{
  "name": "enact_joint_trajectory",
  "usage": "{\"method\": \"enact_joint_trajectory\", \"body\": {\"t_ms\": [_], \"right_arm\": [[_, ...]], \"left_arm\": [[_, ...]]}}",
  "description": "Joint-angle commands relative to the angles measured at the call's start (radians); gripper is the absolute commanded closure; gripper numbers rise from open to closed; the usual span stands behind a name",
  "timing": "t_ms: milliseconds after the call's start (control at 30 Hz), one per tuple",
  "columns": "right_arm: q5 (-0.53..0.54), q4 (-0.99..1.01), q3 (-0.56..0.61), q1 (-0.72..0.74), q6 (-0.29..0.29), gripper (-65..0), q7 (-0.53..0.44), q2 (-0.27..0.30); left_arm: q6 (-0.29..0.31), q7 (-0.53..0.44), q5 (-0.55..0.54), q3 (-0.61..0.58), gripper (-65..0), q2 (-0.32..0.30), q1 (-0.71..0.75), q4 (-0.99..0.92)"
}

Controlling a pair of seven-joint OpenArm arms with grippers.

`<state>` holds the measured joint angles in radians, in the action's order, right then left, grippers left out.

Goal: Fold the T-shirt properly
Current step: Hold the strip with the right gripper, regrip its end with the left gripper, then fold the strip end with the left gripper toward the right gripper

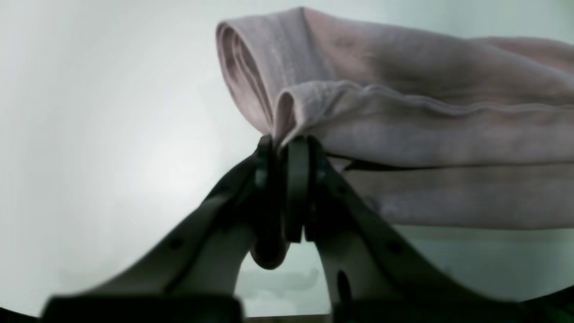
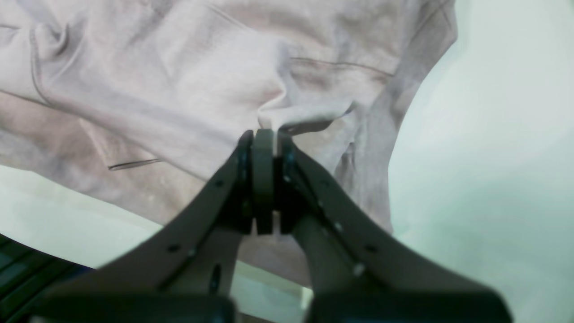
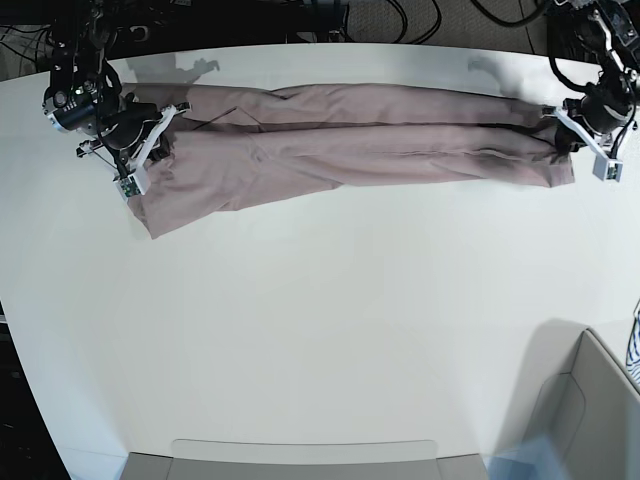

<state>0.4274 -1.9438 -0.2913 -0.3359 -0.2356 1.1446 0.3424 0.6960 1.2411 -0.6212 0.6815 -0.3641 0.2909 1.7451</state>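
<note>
The mauve-pink T-shirt lies stretched in a long folded band across the far part of the white table. My left gripper, on the right of the base view, is shut on the shirt's end. In the left wrist view the left gripper pinches a hemmed fold of the T-shirt. My right gripper, on the left of the base view, is shut on the other end. In the right wrist view the right gripper pinches a pucker of the T-shirt.
A grey bin stands at the front right corner, with a blue-and-white striped cloth at the frame's right edge. A flat grey tray lies along the table's front edge. Cables run behind the table.
</note>
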Motion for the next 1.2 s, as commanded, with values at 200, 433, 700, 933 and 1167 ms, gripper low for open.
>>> {"method": "enact_joint_trajectory", "body": {"t_ms": [200,433,700,933,1167], "right_arm": [[0.003,-0.018,-0.003,0.004,0.000,0.0,-0.008,0.010],[0.003,-0.015,-0.001,0.004,0.000,0.0,-0.008,0.010],[0.003,-0.013,-0.001,0.004,0.000,0.0,-0.008,0.007],[0.003,-0.013,0.000,0.007,0.000,0.0,-0.008,-0.012],[0.003,-0.013,0.027,0.004,0.000,0.0,-0.008,-0.026]], "left_arm": [[0.002,0.087,-0.018,-0.012,0.0,0.098,0.023,0.249],[0.002,0.093,-0.019,-0.165,0.0,0.164,0.026,0.289],[-0.035,0.088,-0.019,-0.397,0.0,0.279,0.020,0.289],[-0.111,0.024,-0.016,-0.513,0.0,0.346,0.020,0.283],[-0.163,0.001,-0.016,-0.564,0.0,0.353,-0.011,0.258]]}}
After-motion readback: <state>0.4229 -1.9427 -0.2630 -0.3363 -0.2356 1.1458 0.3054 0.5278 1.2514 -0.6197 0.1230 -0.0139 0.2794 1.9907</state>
